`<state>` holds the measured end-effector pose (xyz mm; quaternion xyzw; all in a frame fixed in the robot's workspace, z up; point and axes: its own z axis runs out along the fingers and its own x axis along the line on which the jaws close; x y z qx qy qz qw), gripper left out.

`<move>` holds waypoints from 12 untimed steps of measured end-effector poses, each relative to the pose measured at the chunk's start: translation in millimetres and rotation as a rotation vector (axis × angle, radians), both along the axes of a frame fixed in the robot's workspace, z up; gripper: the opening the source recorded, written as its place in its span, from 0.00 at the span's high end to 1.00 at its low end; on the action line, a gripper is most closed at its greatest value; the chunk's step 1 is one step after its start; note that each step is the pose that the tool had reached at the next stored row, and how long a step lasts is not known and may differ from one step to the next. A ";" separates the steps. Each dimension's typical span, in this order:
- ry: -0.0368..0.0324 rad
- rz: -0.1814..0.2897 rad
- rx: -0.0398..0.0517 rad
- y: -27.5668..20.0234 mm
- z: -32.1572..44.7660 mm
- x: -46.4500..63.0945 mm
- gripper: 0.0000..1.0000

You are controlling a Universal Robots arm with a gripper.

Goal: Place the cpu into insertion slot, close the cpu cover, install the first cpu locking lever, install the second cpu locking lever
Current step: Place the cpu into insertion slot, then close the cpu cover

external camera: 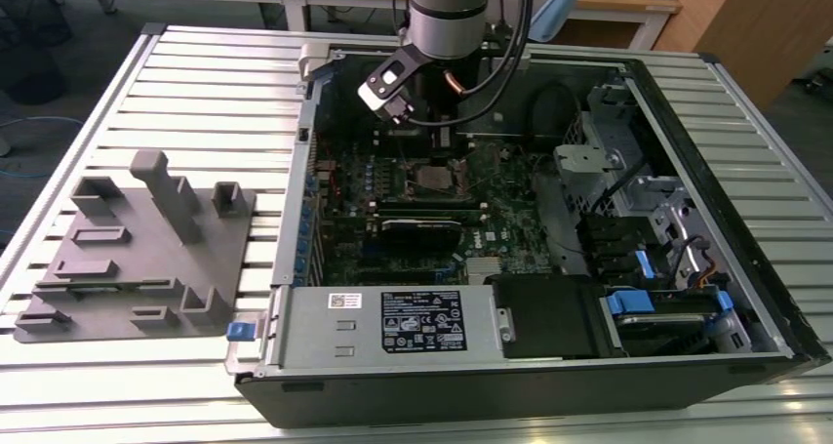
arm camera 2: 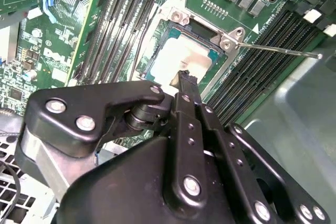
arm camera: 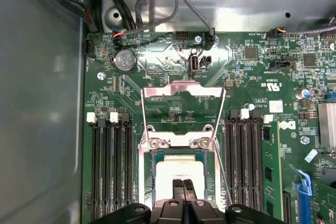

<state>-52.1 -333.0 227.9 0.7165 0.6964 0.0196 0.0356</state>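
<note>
The cpu (arm camera: 178,167) lies flat in the insertion slot (arm camera: 148,174), silver face up; in the second wrist view the cpu (arm camera 2: 181,56) sits in the same socket (arm camera 2: 156,40). My gripper (arm camera: 184,186) is shut, its black fingertips (arm camera 2: 185,80) together right over the chip's near edge. The cpu cover (arm camera: 184,88) stands swung open on its hinge behind the socket. A thin locking lever (arm camera 2: 278,50) sticks out sideways, unlatched. In the exterior view the gripper (external camera: 439,151) hangs over the socket (external camera: 430,178) inside the open computer case.
Black memory slots (arm camera: 113,171) flank the socket on both sides. Cables (arm camera: 157,3) run along the case wall behind the board. A grey fixture block (external camera: 137,244) sits on the slatted table at the exterior view's left. Drive bays (external camera: 651,239) fill the case's right.
</note>
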 end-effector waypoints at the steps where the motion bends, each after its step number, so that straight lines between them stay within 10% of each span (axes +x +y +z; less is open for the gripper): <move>1: -0.0001 0.000 0.0000 0.0 0.0 0.0 0.90; 12: 0.0000 0.000 -0.0029 0.0 1.7 0.0 0.90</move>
